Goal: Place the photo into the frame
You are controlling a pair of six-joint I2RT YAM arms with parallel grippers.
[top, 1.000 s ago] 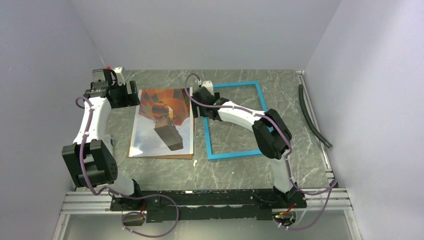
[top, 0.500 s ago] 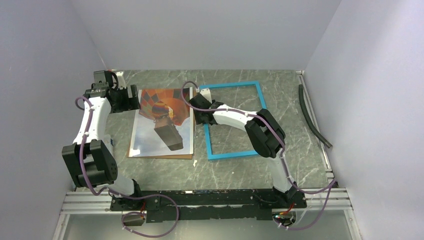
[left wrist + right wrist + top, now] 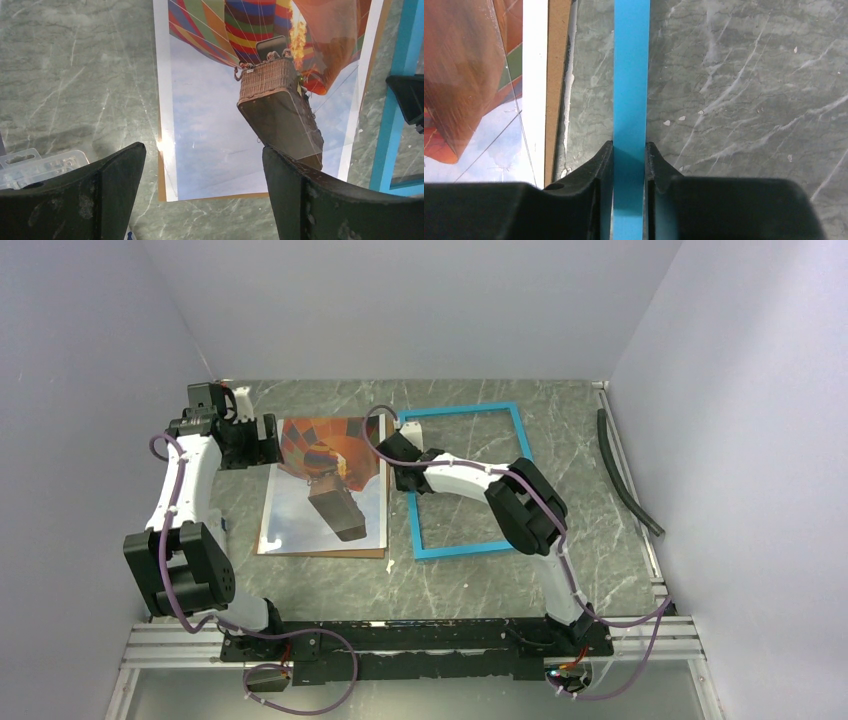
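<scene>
There is one photo (image 3: 325, 502), one blue frame (image 3: 465, 548) and one brown board (image 3: 558, 75), all on a single table (image 3: 480, 585). There are two robot arms, the left arm (image 3: 185, 485) and the right arm (image 3: 465, 472); each carries one two-fingered gripper, so the left gripper (image 3: 202, 149) and the right gripper (image 3: 629, 147) make two. There is also one black hose (image 3: 625, 475) and one clear plastic piece (image 3: 30, 165).

Photo (image 3: 210, 125): orange-red hot air balloon, striped panels in blue, yellow, green, red; tan wicker basket, dark underside; pale blue sky; white border.
Frame (image 3: 630, 90): bright blue rim.
Backing panel (image 3: 558, 75): plain brown.
Desk (image 3: 480, 585): grey-green marble, white veins.
Left gripper (image 3: 200, 150), right gripper (image 3: 629, 150): black.
Left arm (image 3: 188, 480), right arm (image 3: 465, 472): white links, black joints.
Cables (image 3: 153, 446): purple.
Walls (image 3: 400, 310): pale lavender-grey.
</scene>
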